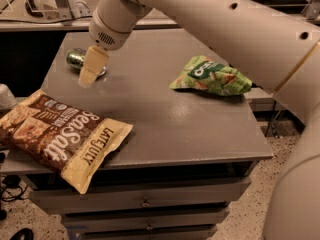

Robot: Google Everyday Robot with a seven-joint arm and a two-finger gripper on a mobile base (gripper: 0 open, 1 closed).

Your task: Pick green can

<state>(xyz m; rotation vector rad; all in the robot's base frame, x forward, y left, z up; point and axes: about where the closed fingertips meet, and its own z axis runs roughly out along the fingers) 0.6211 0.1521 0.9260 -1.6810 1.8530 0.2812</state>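
A grey tabletop on a drawer cabinet fills the camera view, with speckled floor to the right and dark clutter behind the far edge.

The green can lies on its side near the far left corner, its long axis running roughly left to right. The robot's hand hangs from the arm directly in front of the can, covering its right end, so the can sits just behind and slightly left of the hand. Whether they touch cannot be told; the hand is open and appears to hold nothing.

The tabletop's left and far edges are near the can, so a nudge could roll it off. The brown snack bag and bright green chip bag lie well apart from it, leaving room to approach.
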